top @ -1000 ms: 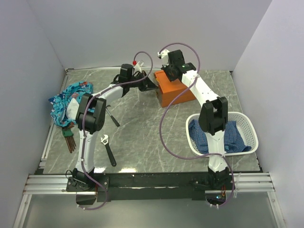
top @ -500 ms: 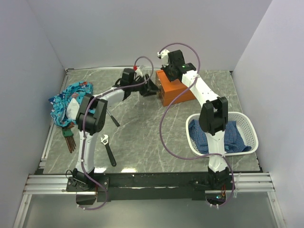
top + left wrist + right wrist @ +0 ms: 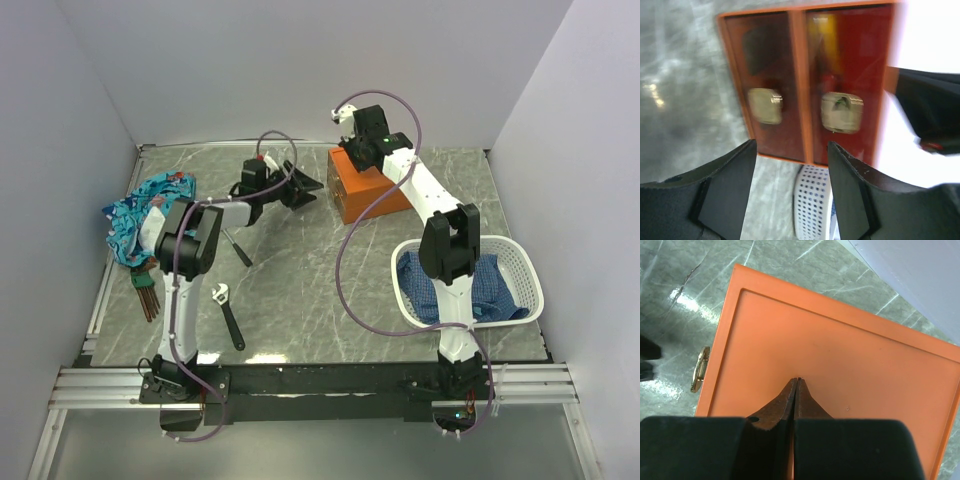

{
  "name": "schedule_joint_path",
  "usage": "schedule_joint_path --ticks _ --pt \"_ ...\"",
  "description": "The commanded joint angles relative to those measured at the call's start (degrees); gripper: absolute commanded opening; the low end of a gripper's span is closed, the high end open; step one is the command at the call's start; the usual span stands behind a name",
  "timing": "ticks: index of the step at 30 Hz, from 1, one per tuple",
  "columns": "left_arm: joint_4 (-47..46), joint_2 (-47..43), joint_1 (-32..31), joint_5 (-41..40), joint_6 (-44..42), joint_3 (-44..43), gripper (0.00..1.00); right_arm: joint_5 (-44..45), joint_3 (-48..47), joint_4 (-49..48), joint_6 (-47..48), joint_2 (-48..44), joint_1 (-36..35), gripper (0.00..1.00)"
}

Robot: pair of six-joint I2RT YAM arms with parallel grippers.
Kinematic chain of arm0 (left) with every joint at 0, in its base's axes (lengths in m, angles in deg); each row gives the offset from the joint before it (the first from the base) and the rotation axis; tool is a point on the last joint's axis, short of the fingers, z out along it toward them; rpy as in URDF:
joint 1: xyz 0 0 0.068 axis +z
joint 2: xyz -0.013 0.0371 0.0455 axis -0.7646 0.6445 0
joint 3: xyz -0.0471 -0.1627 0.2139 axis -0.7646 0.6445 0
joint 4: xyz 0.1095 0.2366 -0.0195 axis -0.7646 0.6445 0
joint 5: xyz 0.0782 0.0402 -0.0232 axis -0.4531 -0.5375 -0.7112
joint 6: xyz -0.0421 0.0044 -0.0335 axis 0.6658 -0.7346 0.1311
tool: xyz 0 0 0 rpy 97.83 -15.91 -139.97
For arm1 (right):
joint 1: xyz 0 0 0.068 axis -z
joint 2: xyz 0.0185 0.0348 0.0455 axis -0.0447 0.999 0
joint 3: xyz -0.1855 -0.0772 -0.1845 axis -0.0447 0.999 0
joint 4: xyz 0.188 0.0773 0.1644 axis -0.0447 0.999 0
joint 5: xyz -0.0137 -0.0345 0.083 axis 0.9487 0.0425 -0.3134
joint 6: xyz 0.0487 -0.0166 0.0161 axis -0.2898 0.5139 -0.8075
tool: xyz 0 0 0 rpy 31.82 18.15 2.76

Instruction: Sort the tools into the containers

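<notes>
Your left fingers [image 3: 306,191] stood open; the orange box [image 3: 356,196] lay apart at their 3 o'clock, drawer fronts toward them. Your right fingers [image 3: 797,386] were closed, empty, over its top.

Tabletop [image 3: 300,290]: grey marbled slab is reflecting soft glare | Walls [image 3: 200,70]: plain pale panels are enclosing three sides | Rails [image 3: 100,385]: aluminium extrusions are bordering the near edge
</notes>
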Motion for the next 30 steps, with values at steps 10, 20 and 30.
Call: schedule_joint_path --ticks 10,20,30 --pt "-20.06 11.64 -1.62 2.11 11.44 -4.31 0.61 -2.59 5.48 12.07 -0.94 4.79 -1.09 0.0" --pt "-24.02 17.54 -4.26 0.71 14.87 -7.21 0.54 -1.98 6.79 12.51 -1.11 4.53 -1.27 0.0" --pt "-28.59 19.3 -4.17 -0.61 17.24 -8.09 0.38 -0.75 7.76 12.33 -0.93 4.61 -1.62 0.0"
